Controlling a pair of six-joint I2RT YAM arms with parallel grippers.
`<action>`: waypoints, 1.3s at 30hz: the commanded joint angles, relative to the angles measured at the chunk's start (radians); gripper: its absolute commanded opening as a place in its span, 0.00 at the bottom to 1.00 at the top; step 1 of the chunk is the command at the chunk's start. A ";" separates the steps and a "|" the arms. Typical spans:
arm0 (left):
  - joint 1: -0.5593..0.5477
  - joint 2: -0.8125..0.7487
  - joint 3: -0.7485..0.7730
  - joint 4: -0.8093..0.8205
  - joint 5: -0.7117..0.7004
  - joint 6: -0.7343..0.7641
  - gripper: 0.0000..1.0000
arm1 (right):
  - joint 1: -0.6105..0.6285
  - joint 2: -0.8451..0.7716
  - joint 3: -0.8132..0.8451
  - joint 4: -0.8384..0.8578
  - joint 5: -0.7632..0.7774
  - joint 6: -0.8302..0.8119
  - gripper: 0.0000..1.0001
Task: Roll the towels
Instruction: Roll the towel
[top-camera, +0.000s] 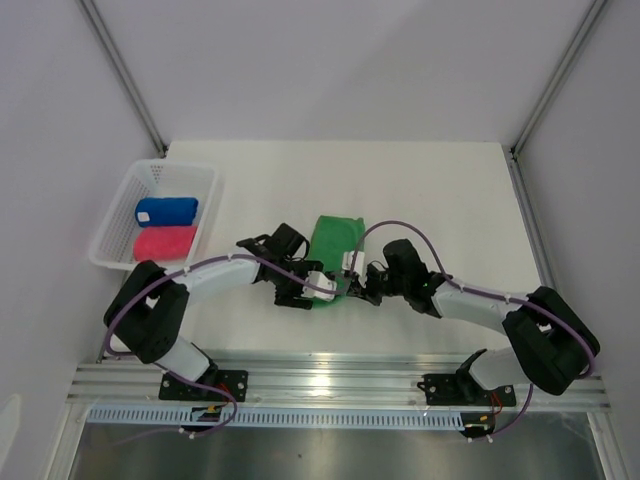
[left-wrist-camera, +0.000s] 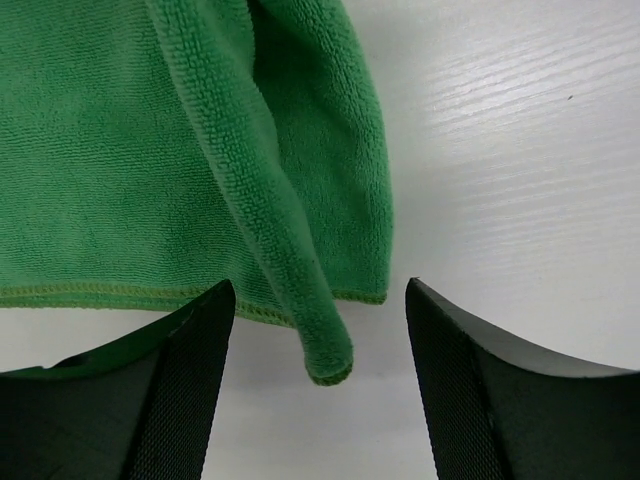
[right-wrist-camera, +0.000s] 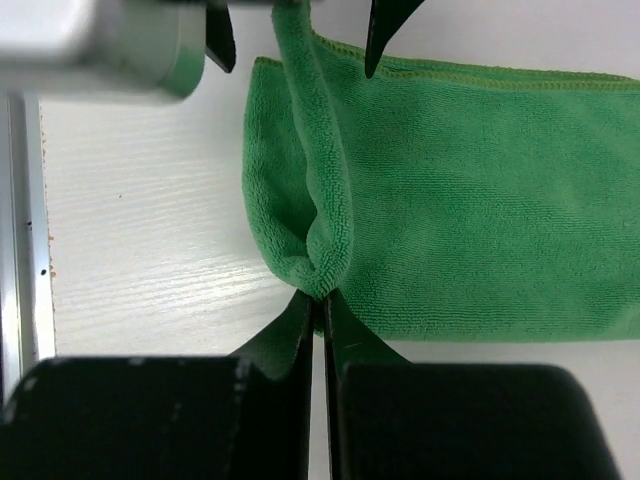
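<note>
On table (right-wrist-camera: 150, 220), right tool (right-wrist-camera: 322, 305) pinches green towel (right-wrist-camera: 480, 200); left tool (left-wrist-camera: 320, 295) spread, seemingly clear.

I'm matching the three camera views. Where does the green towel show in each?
Top view: green towel at the middle of the table.
Left wrist: upper left, above the open left fingers.
Right wrist: centre and right, pinched by the shut right fingers.
Shared landmark: its raised fold, in both wrist views.

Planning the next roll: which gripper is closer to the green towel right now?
Right. The right gripper is shut on the green towel, pinching one end of a raised fold. The left gripper is open, straddling the fold's other end without gripping it.
</note>
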 joint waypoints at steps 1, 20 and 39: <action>-0.034 0.012 -0.054 0.063 -0.033 0.067 0.71 | 0.007 -0.025 -0.025 0.052 0.022 0.054 0.00; -0.105 0.043 -0.124 0.058 -0.108 0.205 0.61 | 0.002 -0.142 0.077 -0.271 -0.001 -0.024 0.52; -0.163 0.132 -0.062 -0.020 -0.145 0.146 0.01 | -0.168 -0.354 0.086 -0.454 0.006 -0.085 0.53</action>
